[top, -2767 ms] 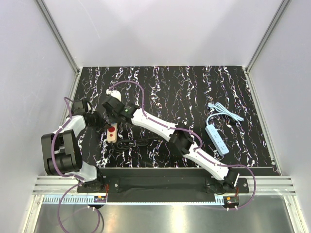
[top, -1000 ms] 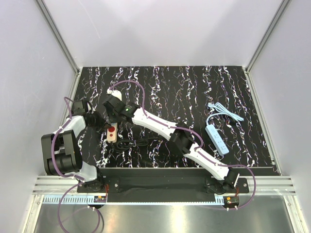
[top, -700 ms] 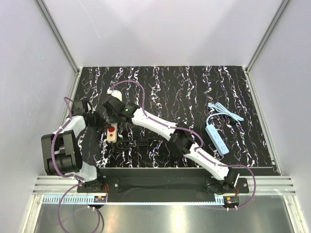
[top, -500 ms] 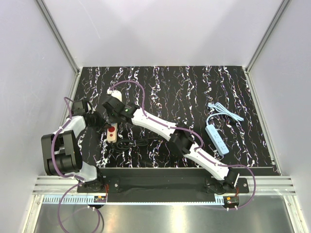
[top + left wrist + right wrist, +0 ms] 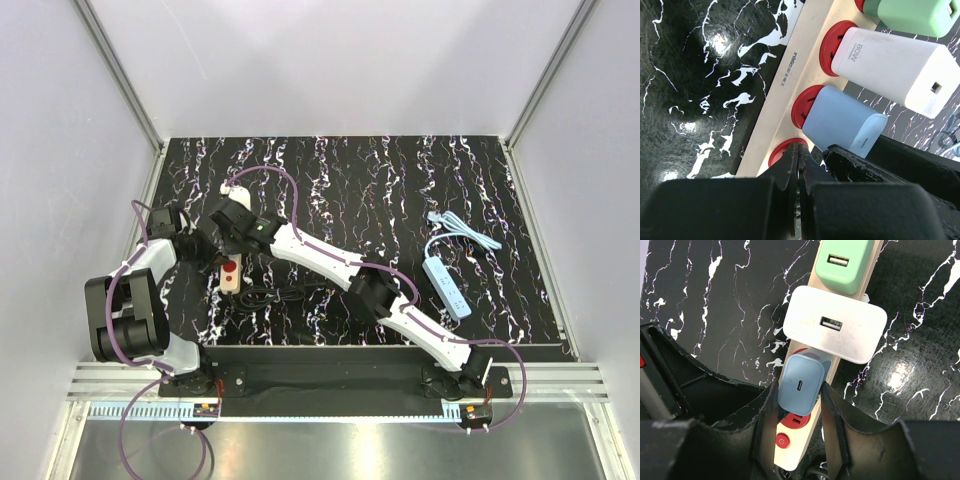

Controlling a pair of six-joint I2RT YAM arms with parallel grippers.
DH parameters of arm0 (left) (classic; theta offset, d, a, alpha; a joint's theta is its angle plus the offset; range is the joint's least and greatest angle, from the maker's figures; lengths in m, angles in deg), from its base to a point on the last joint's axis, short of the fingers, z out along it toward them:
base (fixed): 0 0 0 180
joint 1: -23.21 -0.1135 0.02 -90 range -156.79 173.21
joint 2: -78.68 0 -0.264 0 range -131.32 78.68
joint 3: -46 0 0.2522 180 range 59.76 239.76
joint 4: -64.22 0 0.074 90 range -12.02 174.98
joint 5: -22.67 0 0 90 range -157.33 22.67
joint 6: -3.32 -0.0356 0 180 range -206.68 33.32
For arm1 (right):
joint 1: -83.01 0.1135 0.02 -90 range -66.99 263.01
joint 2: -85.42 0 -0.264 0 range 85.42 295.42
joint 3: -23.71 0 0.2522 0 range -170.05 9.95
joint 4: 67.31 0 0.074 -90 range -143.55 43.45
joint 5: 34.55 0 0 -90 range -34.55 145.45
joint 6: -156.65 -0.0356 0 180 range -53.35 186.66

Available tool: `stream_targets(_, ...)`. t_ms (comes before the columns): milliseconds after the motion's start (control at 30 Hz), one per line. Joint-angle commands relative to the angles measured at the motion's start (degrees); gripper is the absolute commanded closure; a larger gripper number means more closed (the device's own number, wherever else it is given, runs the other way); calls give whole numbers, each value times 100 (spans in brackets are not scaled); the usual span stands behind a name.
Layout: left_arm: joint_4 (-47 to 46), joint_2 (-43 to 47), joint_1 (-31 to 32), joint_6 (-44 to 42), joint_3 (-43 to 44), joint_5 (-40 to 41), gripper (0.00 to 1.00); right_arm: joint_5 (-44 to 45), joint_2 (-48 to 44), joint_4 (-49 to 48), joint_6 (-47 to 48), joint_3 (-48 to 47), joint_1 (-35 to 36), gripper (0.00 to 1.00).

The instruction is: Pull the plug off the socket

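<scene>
Since right claw (image 5: 799, 388) pinches pale blue plug (image 5: 800, 377) from both sides, we're at pull stage. Plug sits between its fingers, seated in tan socket strip (image 5: 790, 455). White charger (image 5: 835, 322) just past fingertips, green charger (image 5: 842, 262) beyond that. Left claw (image 5: 798, 150) pressed together, tip at strip's edge. Pinning it, we think, but contact hard to see. Risks: strip lifts along if unpinned, tilted pull jams prongs, smooth sides slip.
</scene>
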Motion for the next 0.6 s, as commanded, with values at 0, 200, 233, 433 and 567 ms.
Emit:
stream_targets(0, -286, -404, 56, -242, -340, 834, 100, -460, -1068, -1008, -198, -596, 240, 100)
stream_targets(200, -286, -360, 65, -268, -332, 799, 100, -724, -1093, -1105, -339, -500, 179, 100)
stream_targets(233, -277, -334, 65, -277, -314, 799, 100, -785, -1155, -1088, -313, -308, 170, 99)
stream_targets(433, -163, -44, 65, -312, -217, 694, 100, -1110, -1814, -1017, -164, 676, 3, 64)
stream_targets(567, -5, 210, 56, -312, -121, 563, 98, -1260, -2279, -1000, 55, 1056, -120, 45)
